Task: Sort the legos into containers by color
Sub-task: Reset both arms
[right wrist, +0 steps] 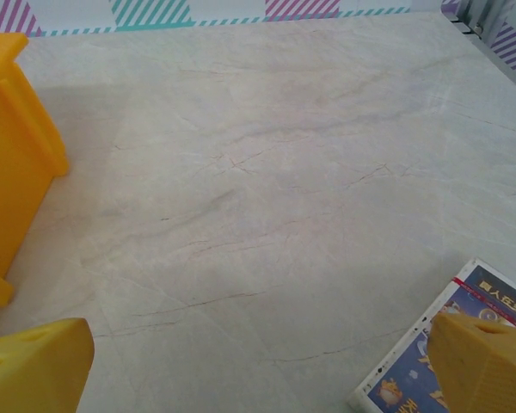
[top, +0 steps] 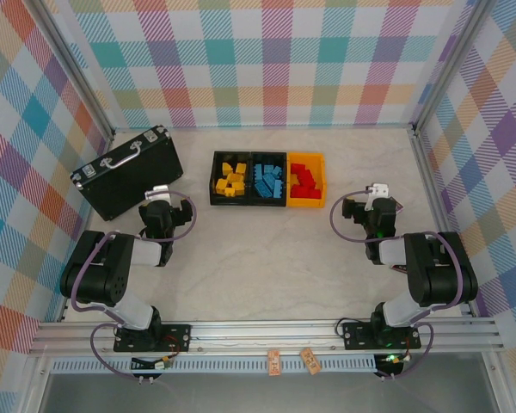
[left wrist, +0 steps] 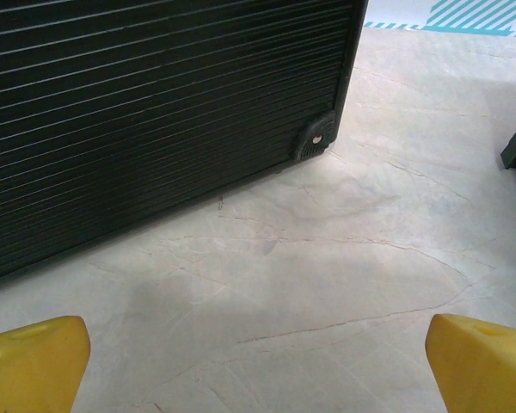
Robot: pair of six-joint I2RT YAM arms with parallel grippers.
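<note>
Three containers stand in a row at the table's middle back. The left black bin (top: 214, 179) holds yellow legos (top: 231, 179), the middle black bin (top: 269, 200) holds blue legos (top: 269, 179), and the orange-yellow bin (top: 319, 179) holds red legos (top: 305, 180). My left gripper (top: 159, 193) rests left of the row. In the left wrist view it (left wrist: 258, 370) is open over bare table, with yellow fingertips (left wrist: 30, 366) wide apart. My right gripper (top: 377, 191) is right of the row and open (right wrist: 258, 370) with nothing between its fingertips (right wrist: 34, 366). The orange-yellow bin's wall (right wrist: 13, 163) is at the left.
A larger black case (top: 129, 172) with metal trim and a handle lies at the back left; its ribbed side (left wrist: 155, 112) is just ahead of my left gripper. A printed card (right wrist: 430, 370) lies on the table by my right fingertip. Plaid walls enclose the table.
</note>
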